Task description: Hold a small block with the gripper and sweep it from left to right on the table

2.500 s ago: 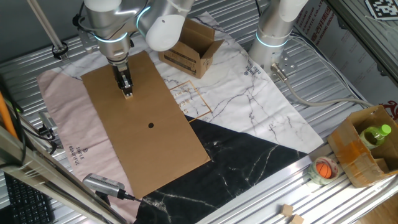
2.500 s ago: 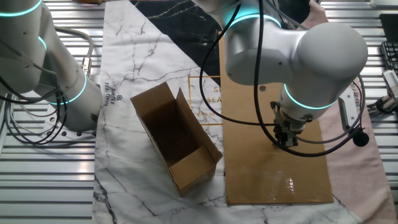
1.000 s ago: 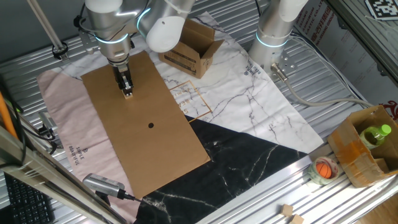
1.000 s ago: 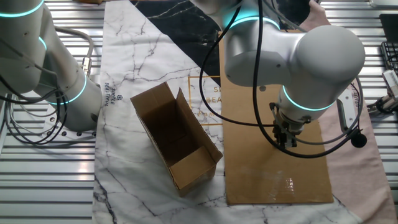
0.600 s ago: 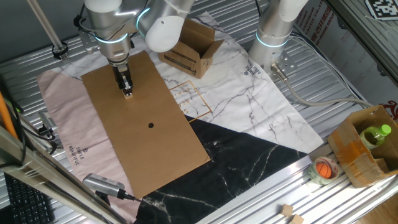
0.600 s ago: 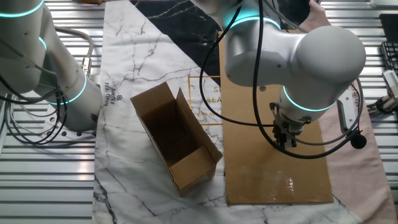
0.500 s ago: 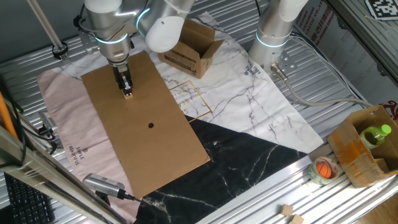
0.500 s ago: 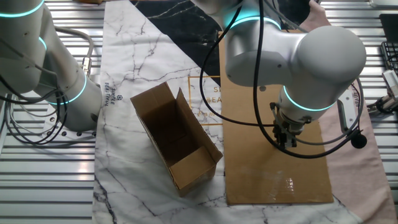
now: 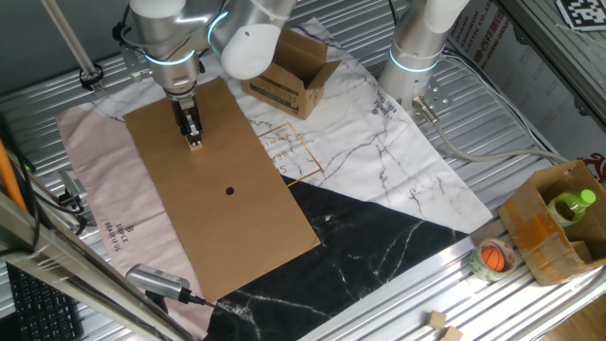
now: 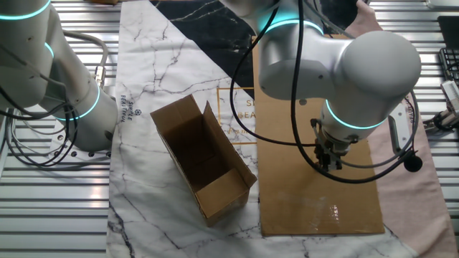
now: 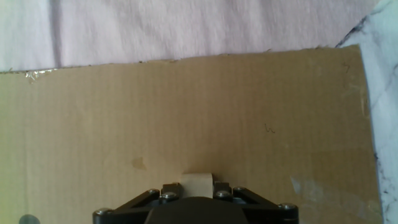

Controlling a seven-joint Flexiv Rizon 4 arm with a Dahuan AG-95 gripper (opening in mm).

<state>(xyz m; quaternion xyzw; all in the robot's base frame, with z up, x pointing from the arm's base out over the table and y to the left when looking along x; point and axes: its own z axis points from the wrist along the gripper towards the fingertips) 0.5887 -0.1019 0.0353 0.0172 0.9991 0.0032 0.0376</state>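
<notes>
**Cardboard sweep had not moved on**

Cardboard sheet (image 9: 220,189) carried the gripper (image 9: 194,140), clenched on the block (image 11: 197,184), near its far end, well apart from the black dot (image 9: 230,191). Since earlier nothing had shifted; I judged the sweep paused or barely begun.

I work in a robotics lab: a ribbed-metal table (image 9: 530,142), a second white arm (image 9: 421,43) bolted beside mine, trailing cables (image 9: 478,156), and a fiducial marker (image 9: 579,13) in the corner.

Ribbed metal table (image 9: 511,161), marble cloth (image 9: 379,152), pink cloth (image 9: 95,161), cardboard sheet (image 9: 227,227)
</notes>
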